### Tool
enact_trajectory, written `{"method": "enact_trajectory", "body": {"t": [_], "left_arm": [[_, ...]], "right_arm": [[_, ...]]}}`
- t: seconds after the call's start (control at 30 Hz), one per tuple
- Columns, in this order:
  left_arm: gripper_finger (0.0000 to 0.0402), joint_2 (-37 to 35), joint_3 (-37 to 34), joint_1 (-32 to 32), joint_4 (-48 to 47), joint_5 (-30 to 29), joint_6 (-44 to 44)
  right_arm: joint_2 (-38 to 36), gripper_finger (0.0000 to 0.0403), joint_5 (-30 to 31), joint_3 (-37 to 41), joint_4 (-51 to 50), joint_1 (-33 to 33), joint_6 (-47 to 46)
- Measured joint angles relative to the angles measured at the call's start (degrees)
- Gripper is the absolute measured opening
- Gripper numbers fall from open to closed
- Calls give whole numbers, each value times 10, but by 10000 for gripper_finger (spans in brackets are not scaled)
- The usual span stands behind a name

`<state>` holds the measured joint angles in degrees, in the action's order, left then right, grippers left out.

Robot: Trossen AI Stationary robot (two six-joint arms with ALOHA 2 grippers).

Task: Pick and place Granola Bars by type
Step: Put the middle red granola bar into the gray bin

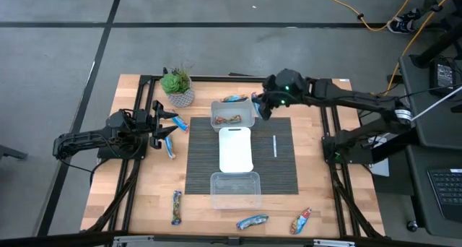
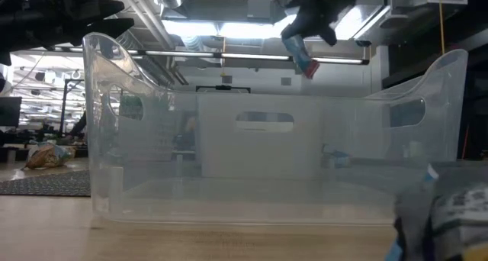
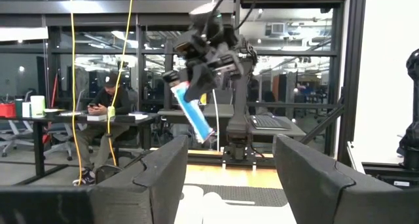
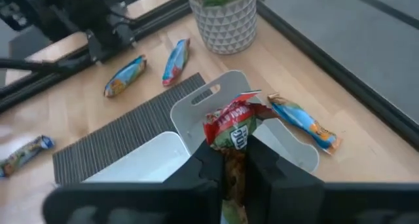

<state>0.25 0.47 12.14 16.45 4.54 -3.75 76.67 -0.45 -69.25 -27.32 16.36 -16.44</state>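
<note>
My right gripper (image 1: pixel 258 106) hovers at the far tub's (image 1: pixel 233 115) right end, shut on a granola bar (image 4: pixel 232 129) in a blue wrapper with a red end; the low view shows this bar (image 2: pixel 301 55) hanging high above the table. A brown bar (image 1: pixel 229 119) lies inside the far tub. My left gripper (image 1: pixel 164 128) rests open at the table's left, beside two blue bars (image 1: pixel 180 123) (image 1: pixel 170 146). More bars lie flat near the table's near edge (image 1: pixel 176 207) (image 1: pixel 253 222) (image 1: pixel 302 220), and one (image 1: pixel 234 99) lies behind the far tub. My right gripper pinches the bar between its two fingers (image 4: pixel 209 165) by its upper end (image 3: pixel 180 93), coming from the right and slanting down. The bar is lifted clear and hangs tilted below the fingers, its red end (image 3: pixel 208 135) lowest.
A clear near tub (image 1: pixel 234 189) and a white tub (image 1: pixel 235 149) sit on the dark ribbed mat (image 1: pixel 281 171). A thin white stick (image 1: pixel 274 146) lies on the mat's right part. A potted plant (image 1: pixel 178 87) stands at the far left.
</note>
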Motion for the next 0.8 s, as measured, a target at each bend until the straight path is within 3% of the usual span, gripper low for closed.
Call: {"method": "enact_trajectory", "body": {"t": [0.27,0.47,0.8], "left_arm": [[217,0,0,0,0,0,0],[218,0,0,0,0,0,0],[218,0,0,0,0,0,0]], "right_arm": [[55,33,-102,0,23,65,77],[96,38,-132,-7,34,81,125],[236,34,-133,-159,-71,77,244]]}}
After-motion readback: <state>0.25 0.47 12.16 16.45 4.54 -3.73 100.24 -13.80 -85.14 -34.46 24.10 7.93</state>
